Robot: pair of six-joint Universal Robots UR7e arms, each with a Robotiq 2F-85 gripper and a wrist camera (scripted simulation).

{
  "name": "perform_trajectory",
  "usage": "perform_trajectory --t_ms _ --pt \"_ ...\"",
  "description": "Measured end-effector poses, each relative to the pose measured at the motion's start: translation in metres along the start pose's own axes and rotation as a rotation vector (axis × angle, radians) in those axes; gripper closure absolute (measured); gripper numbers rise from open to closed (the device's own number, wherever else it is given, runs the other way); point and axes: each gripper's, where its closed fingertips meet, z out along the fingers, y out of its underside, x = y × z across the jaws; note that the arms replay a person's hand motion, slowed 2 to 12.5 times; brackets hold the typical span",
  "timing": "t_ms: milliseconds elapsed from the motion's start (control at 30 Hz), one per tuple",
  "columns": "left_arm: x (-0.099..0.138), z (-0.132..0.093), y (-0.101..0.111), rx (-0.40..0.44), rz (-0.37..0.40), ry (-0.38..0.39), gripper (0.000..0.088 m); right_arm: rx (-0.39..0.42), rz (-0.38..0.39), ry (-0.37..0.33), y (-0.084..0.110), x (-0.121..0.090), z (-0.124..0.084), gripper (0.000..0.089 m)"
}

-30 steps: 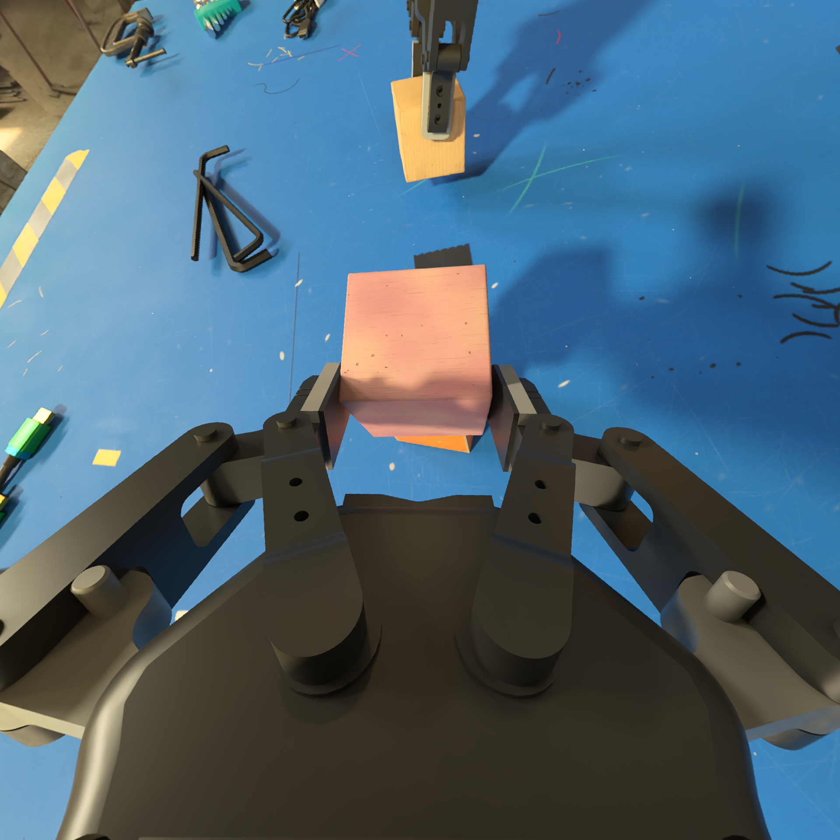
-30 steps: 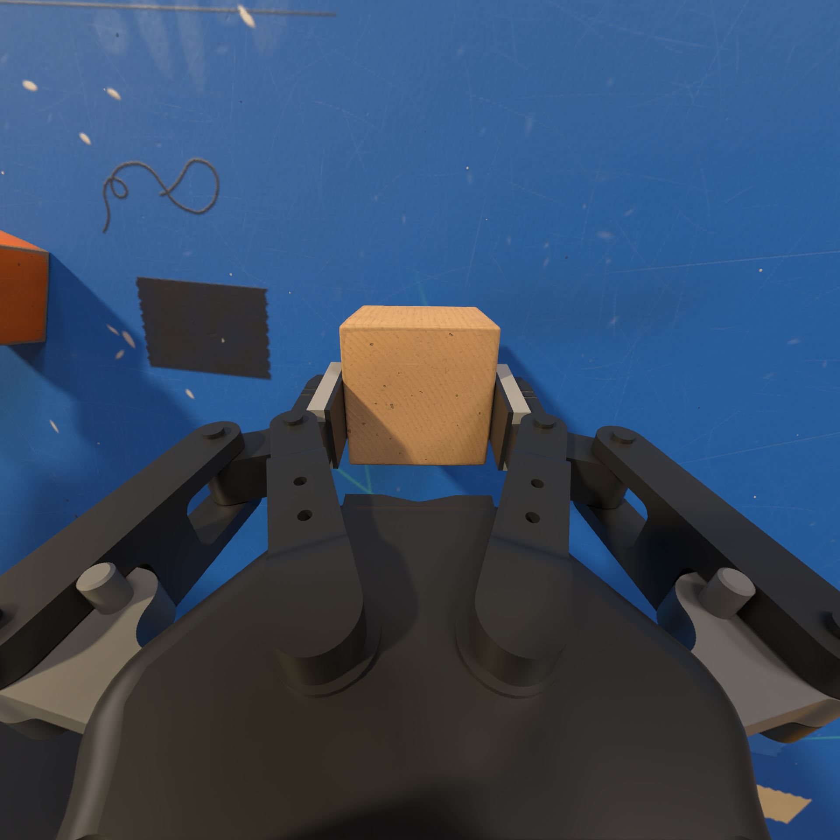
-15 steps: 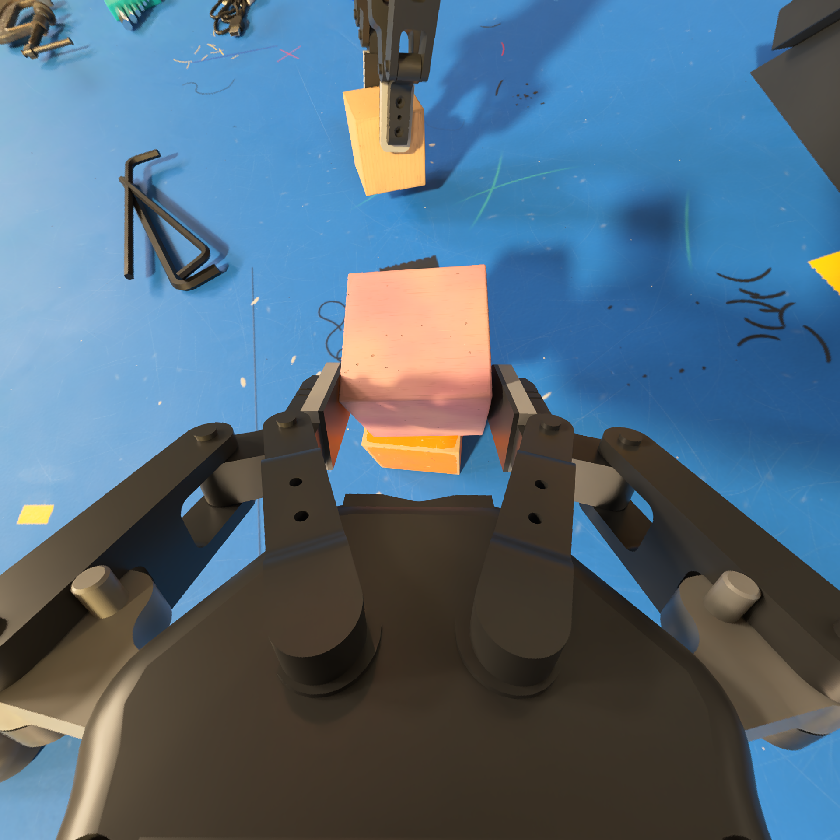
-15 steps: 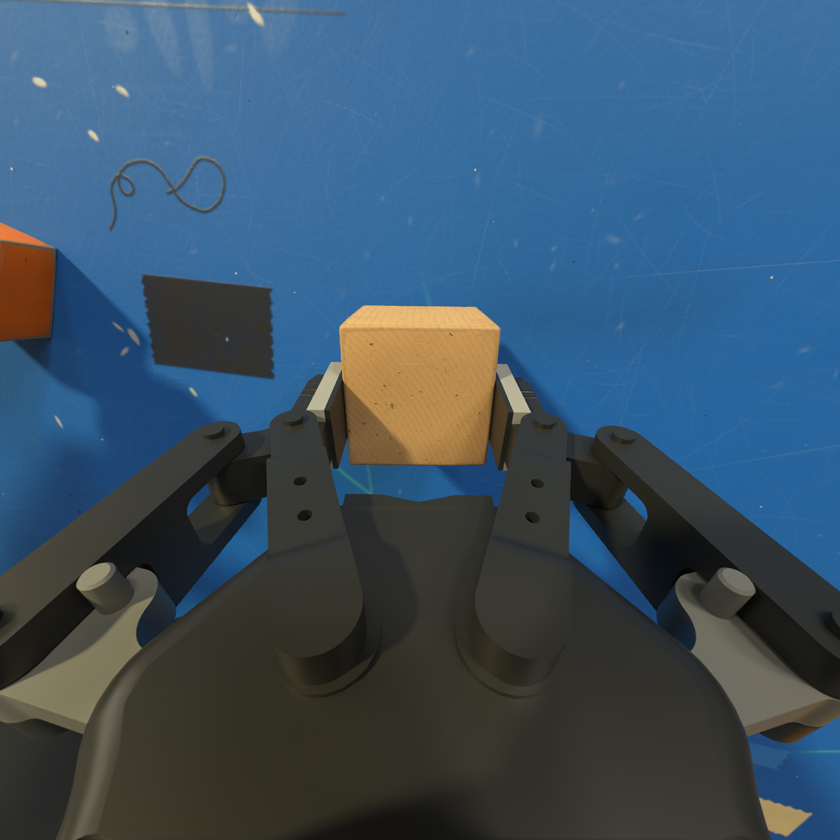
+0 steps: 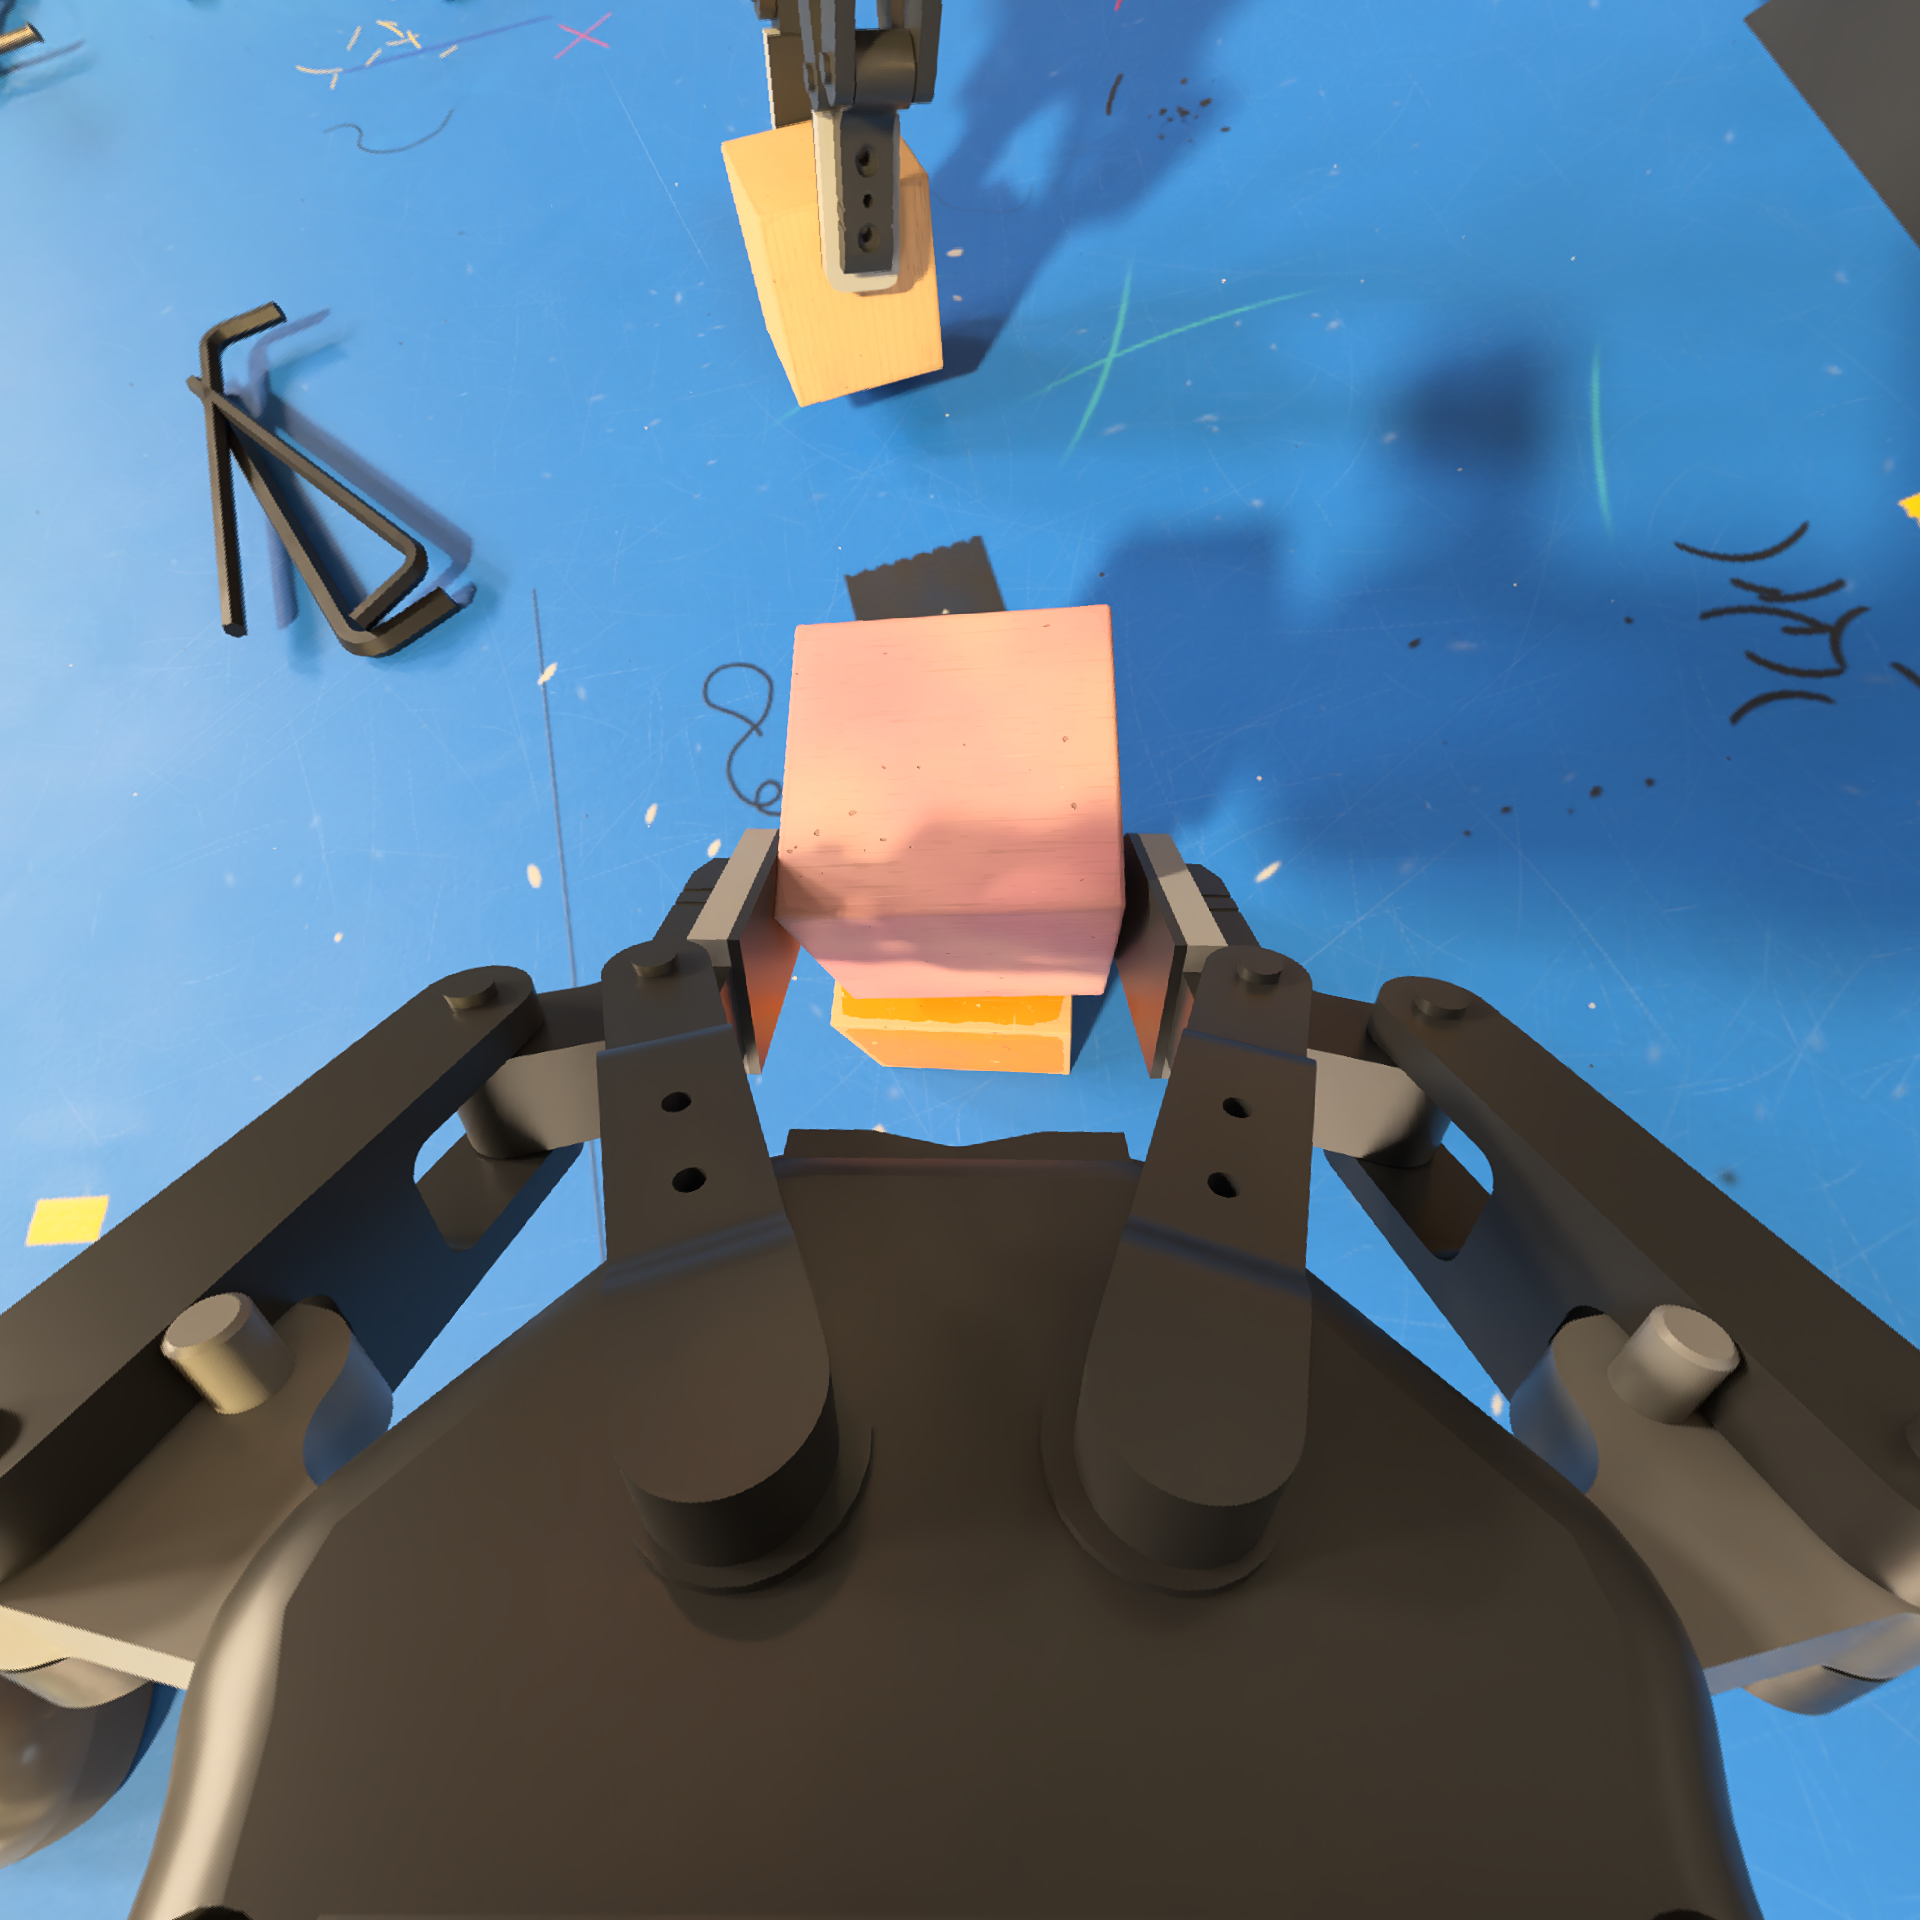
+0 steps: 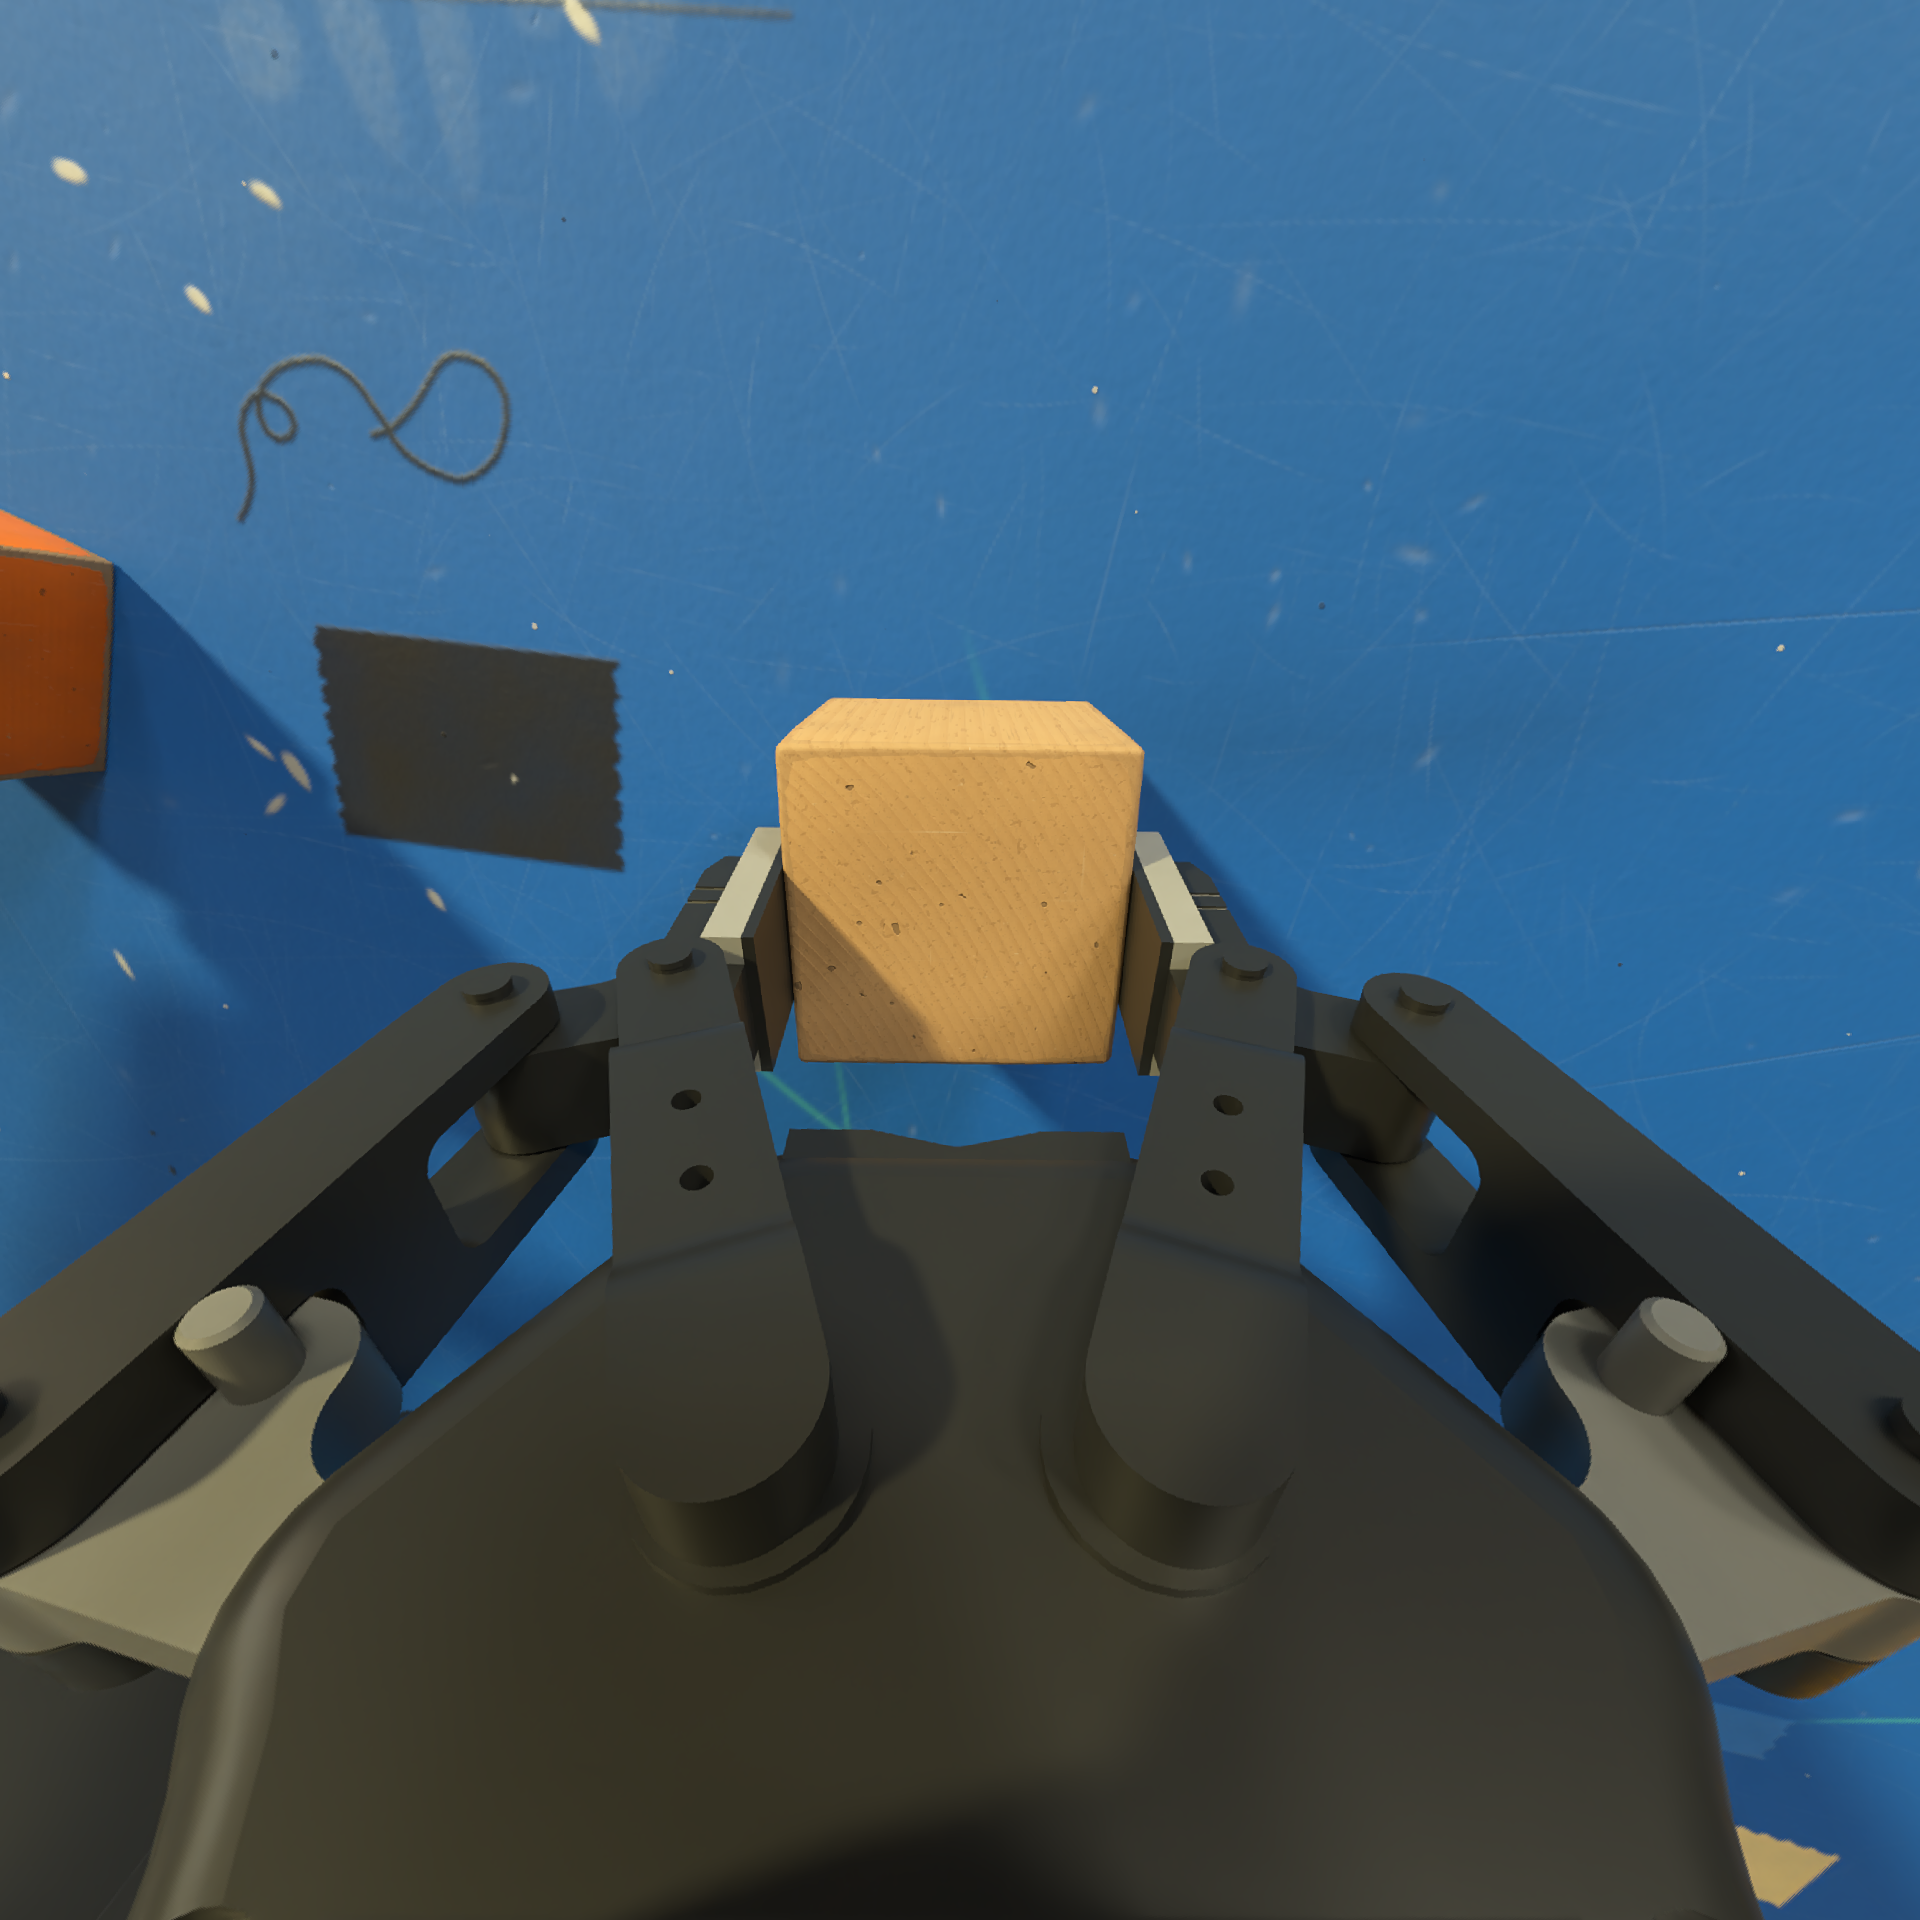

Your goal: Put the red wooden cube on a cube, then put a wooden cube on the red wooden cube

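A: What fills the left wrist view?

B: The blue work mat (image 5: 1351,727), scuffed and speckled. Next in size is the left gripper (image 5: 951,914), its jaws closed on the red wooden cube (image 5: 945,790), which looks pale pink in the light. Its pads (image 5: 743,914) press the cube's two side faces.

A: And under it?

B: An orange cube (image 5: 951,1034) shows at 6 o'clock from the red one, on the mat, partly covered by it. Whether the two touch cannot be told.

A: The other arm?

B: At 12 o'clock, well apart, the right gripper (image 5: 847,187) grips a plain wooden cube (image 5: 831,312). In its own view the right gripper (image 6: 956,935) has its jaws shut on that cube (image 6: 956,894), clamped at both sides, with the mat (image 6: 1351,416) behind it.

A: Smaller items?

B: Hex keys (image 5: 301,499) lie crossed at 10 o'clock from the red cube. A dark tape patch (image 5: 920,577) peeks out just past the cube's far edge, and a looped thread (image 5: 743,738) lies just beside its left face. A yellow scrap (image 5: 64,1218) sits at 8 o'clock.

A: In the right wrist view?

B: The orange cube (image 6: 52,665) at 9 o'clock, the tape patch (image 6: 473,743) beside it, the thread (image 6: 384,416) at 10 o'clock.
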Motion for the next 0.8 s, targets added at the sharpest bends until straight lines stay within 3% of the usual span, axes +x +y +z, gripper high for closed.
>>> perform_trajectory --t_ms 500,800 --pt "0.0037 0.0055 0.0021 -0.015 0.046 0.04 0.034 0.001 -0.016 0.001 -0.0032 -0.0027 0.0003 0.0382" --pt "0.0025 0.0065 0.0028 -0.016 0.035 0.058 0.0338 0.003 -0.018 0.003 -0.0041 -0.0038 -0.0003 0.0382"
